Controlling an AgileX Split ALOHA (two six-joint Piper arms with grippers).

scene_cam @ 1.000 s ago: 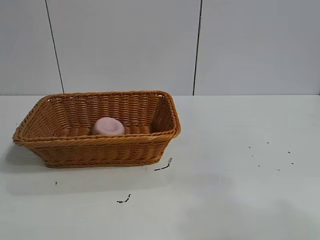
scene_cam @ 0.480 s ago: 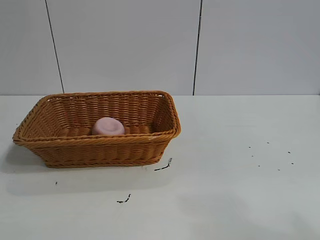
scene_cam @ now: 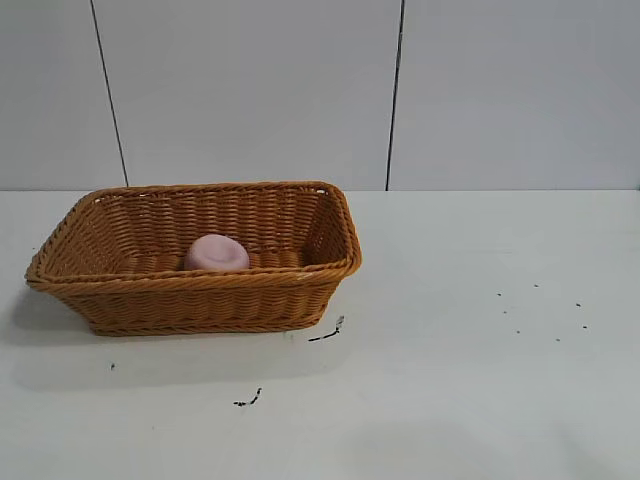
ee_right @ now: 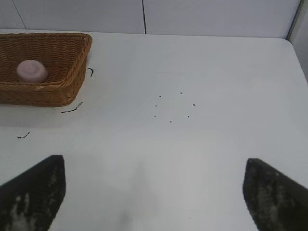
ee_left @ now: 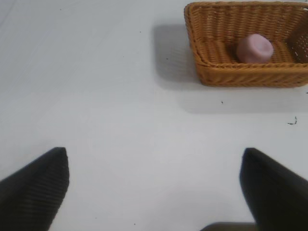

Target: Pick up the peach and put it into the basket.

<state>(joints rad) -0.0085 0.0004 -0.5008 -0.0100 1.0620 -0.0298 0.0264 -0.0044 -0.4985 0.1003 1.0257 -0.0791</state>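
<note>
The pale-pink peach [scene_cam: 216, 253] lies inside the orange-brown wicker basket [scene_cam: 200, 295] at the left of the table in the exterior view. The peach [ee_left: 254, 48] and the basket [ee_left: 250, 74] also show in the left wrist view, and the peach [ee_right: 32, 71] and the basket [ee_right: 43, 94] in the right wrist view. My left gripper [ee_left: 154, 166] is open and empty over bare table, well away from the basket. My right gripper [ee_right: 154, 171] is open and empty over bare table, also far from the basket. Neither arm shows in the exterior view.
Small dark specks [scene_cam: 540, 310] and short dark scraps [scene_cam: 328, 332] lie on the white table [scene_cam: 450, 400]. A grey panelled wall [scene_cam: 300, 90] stands behind the table.
A faint shadow at the table's front right is still there. The peach and the basket have not moved.
</note>
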